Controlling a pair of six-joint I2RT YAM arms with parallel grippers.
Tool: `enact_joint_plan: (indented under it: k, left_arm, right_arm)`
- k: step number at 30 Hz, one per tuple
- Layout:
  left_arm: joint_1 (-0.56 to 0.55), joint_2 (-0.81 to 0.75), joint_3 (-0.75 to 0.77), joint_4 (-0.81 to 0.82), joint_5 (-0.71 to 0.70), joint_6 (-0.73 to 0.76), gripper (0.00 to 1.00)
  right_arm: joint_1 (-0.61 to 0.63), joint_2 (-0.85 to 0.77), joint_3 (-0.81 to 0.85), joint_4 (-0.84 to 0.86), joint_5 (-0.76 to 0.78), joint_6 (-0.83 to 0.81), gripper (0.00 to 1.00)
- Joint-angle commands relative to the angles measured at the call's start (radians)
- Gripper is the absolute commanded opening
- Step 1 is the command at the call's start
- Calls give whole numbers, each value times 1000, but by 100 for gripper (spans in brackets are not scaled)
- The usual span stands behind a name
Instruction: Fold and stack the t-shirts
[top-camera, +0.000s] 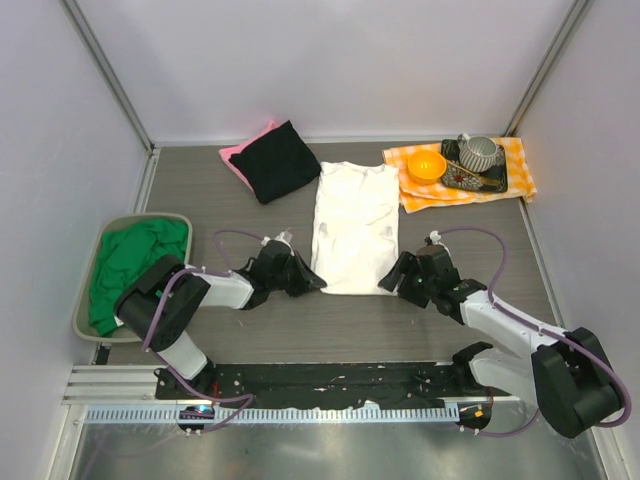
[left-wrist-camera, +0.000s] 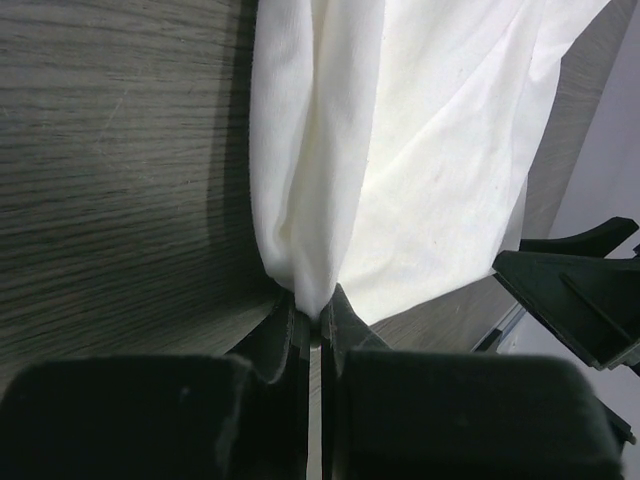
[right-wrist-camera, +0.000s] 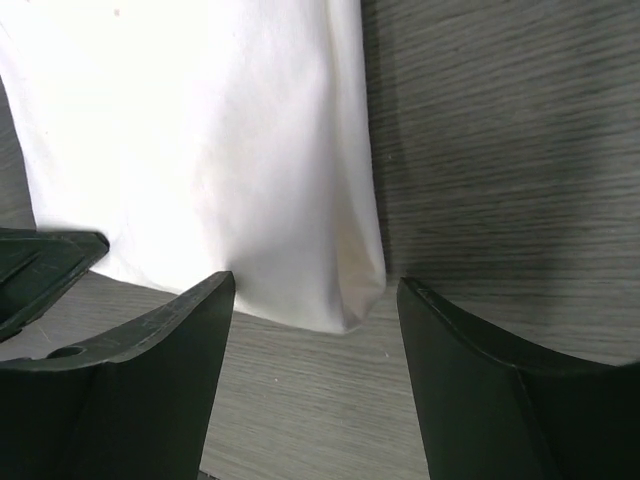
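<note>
- The left hand (left-wrist-camera: 312, 315) is clamped on the near-left hem corner of the white t-shirt (top-camera: 353, 228). Thin cotton bunches into soft pleats between its fingers, a grip suited, I judge, to lifting the hem for a fold.
- The right hand (right-wrist-camera: 316, 290) stands apart, its fingers straddling the near-right corner without touching it (not yet gripped).
- The shirt lies flat on the grey wood-grain tabletop (top-camera: 200, 210), a long rectangle with its sides apparently folded in.
- At left, a crumpled green t-shirt (top-camera: 135, 260) sits in a grey bin (top-camera: 82, 305).
- Farther back, a folded black t-shirt (top-camera: 282, 160) lies on a pink t-shirt (top-camera: 238, 155), likely the stack.
- At far right, an orange-and-white checked cloth (top-camera: 520, 165) carries an orange bowl (top-camera: 425, 165) and a mug (top-camera: 478, 152).
</note>
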Motion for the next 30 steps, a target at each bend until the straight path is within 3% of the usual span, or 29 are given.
enact_joint_plan:
  k: [1,9,13,21,30]
  left_arm:
    - [10,39,-76,-282,-90,89,0]
    - [20,11,-88,-280,-69,86,0]
    - [21,-10,-94,-279,-59,86,0]
    - [21,-33,-100,-273,-49,85,0]
    - [-57,-133,-111,-337,-81,82,0]
  right_arm:
    - [6,48,-22,34,18,8,68]
    - [6,94,-31,51,50,-7,56]
    - [6,143,-49,109,41,8,33]
    - [12,217,-88,192,-1,15,1]
    - [72,53,-32,-18,21,-42,1]
